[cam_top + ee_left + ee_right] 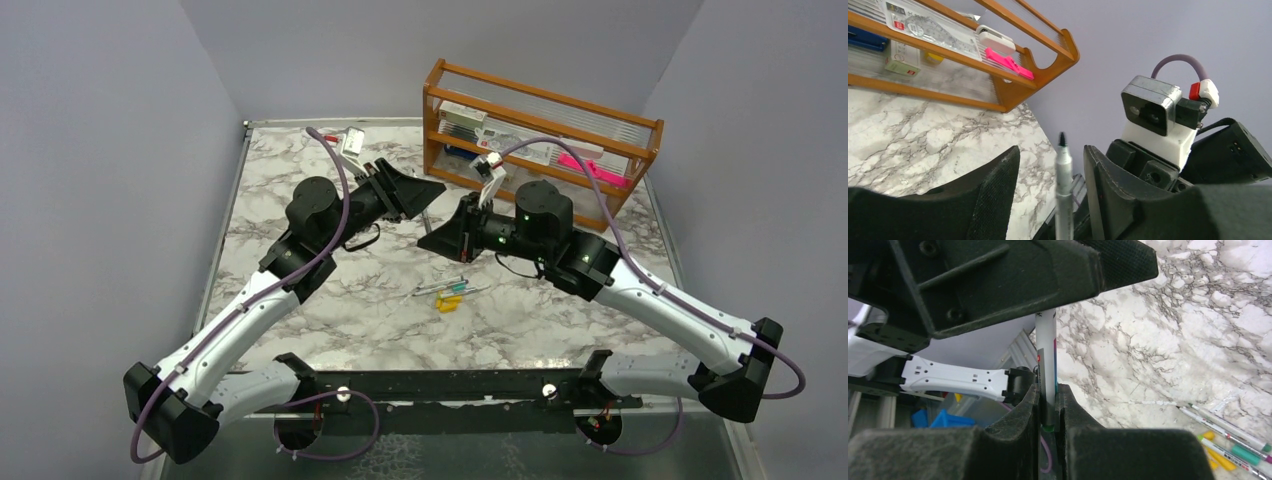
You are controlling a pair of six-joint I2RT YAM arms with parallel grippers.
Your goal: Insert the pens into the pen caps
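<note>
Loose pens point(440, 287) and yellow pen caps point(447, 303) lying crosswise on marble table point(370, 330), beyond them right gripper point(1048, 402) clamped on white held pen point(1047, 350), long axis running crosswise to its fingers, dark tip point(1062, 139) shown only by left wrist view, inside parted left gripper point(1050, 170), wooden rack point(433, 120) farthest.

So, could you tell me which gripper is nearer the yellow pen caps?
Right. The right gripper is just beyond the yellow pen caps; the left gripper is farther back and leftward.

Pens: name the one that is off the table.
The pen clamped in the right gripper; the other pens lie loose on the table.
</note>
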